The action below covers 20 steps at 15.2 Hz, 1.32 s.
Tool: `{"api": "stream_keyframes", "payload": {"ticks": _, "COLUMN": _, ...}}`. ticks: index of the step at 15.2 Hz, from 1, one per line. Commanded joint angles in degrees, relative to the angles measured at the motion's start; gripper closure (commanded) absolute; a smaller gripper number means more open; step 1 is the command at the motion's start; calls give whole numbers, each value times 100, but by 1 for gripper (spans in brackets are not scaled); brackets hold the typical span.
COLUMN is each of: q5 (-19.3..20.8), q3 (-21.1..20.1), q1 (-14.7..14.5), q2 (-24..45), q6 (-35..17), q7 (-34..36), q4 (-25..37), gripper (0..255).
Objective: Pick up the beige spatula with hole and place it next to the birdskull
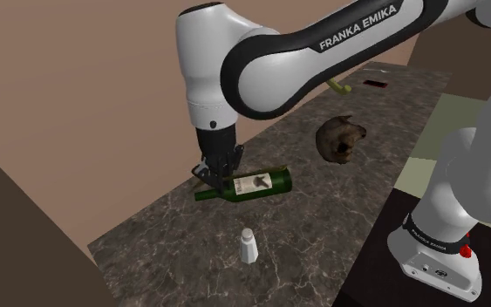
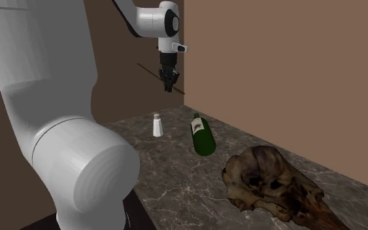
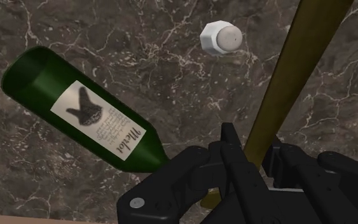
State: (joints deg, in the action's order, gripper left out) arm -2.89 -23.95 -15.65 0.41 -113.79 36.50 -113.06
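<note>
The gripper (image 3: 255,167) hangs above the counter (image 1: 322,218), jaws closed narrowly on the handle of the spatula (image 3: 293,76), which extends well beyond the fingers. Hazard: the long handle may pivot or slip in so small a grip during transfer. Below lies the bottle (image 3: 82,118) on its side; a low sweep would roll it. The shaker (image 3: 220,38) stands near and could topple. The skull (image 1: 339,138) lies well apart, beyond the bottle.

counter (image 3: 171,57): dark veined marble, polished. bottle (image 3: 41,79): glossy green glass, matt paper label (image 3: 98,121). bird skull (image 2: 274,186): rough, mottled brown. spatula handle (image 3: 298,83): smooth matt tan. shaker (image 3: 220,38): smooth white.
</note>
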Motion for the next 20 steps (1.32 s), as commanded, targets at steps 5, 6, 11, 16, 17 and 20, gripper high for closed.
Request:
{"api": "stream_keyframes", "payload": {"ticks": 5, "q5": -39, "q3": 10, "q1": 10, "q2": -112, "q6": 460, "q7": -11, "q4": 354, "gripper": 255}}
{"api": "stream_keyframes", "payload": {"ticks": 6, "q5": -42, "q3": 11, "q1": 11, "q2": -123, "q6": 535, "q7": -10, "q4": 419, "gripper": 255}}
{"api": "stream_keyframes", "payload": {"ticks": 11, "q5": -51, "q3": 18, "q1": 17, "q2": -160, "q6": 915, "q7": -4, "q4": 764, "gripper": 255}}
{"api": "stream_keyframes", "payload": {"ticks": 16, "q5": -47, "q3": 21, "q1": 20, "q2": -162, "q6": 1299, "q7": 12, "q4": 1147, "gripper": 255}}
{"api": "stream_keyframes", "payload": {"ticks": 17, "q5": -47, "q3": 21, "q1": 20, "q2": -162, "q6": 1336, "q7": 14, "q4": 1183, "gripper": 255}}
{"api": "stream_keyframes", "payload": {"ticks": 20, "q5": -206, "q3": 250, "q1": 216, "q2": -598, "q6": 1300, "q7": -451, "q4": 717, "gripper": 255}}
